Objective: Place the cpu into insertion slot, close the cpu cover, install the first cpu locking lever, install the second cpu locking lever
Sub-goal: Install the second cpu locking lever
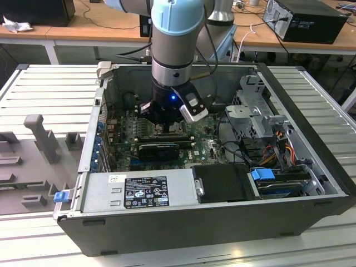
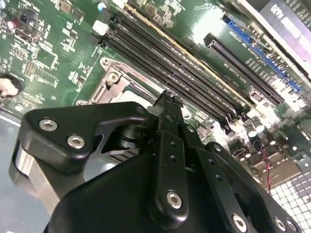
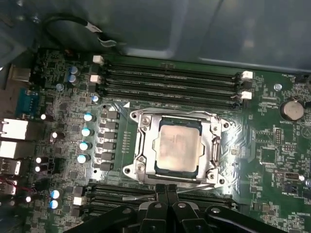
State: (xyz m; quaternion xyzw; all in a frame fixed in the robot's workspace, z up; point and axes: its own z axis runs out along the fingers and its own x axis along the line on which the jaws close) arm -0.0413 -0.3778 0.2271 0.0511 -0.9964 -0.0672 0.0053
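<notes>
The cpu [image 3: 177, 145], a pale tan-silver square, lies flat in the insertion slot [image 3: 157, 151], whose dark edge shows around it. The silver cpu cover [image 3: 144, 141] lies down over the chip's rim. My gripper [image 3: 167, 190] is shut, its black fingertips pressed together at the socket's edge, just off the cover. A thin metal lever rod [image 3: 137, 198] runs along that same edge up to the fingertips; whether they touch it I cannot tell. In the second wrist view the shut gripper [image 2: 167, 98] points down at the socket frame [image 2: 112, 83]. In the exterior view the gripper [image 1: 167, 129] reaches into the open computer case.
Long black memory slots [image 3: 170, 82] run beside the socket. A black expansion card [image 1: 158, 149] and the power supply [image 1: 139, 192] lie toward the case's front. The drive cage [image 1: 250, 111] and loose cables [image 1: 278, 147] fill the exterior view's right. Case walls [image 1: 92, 133] enclose the board.
</notes>
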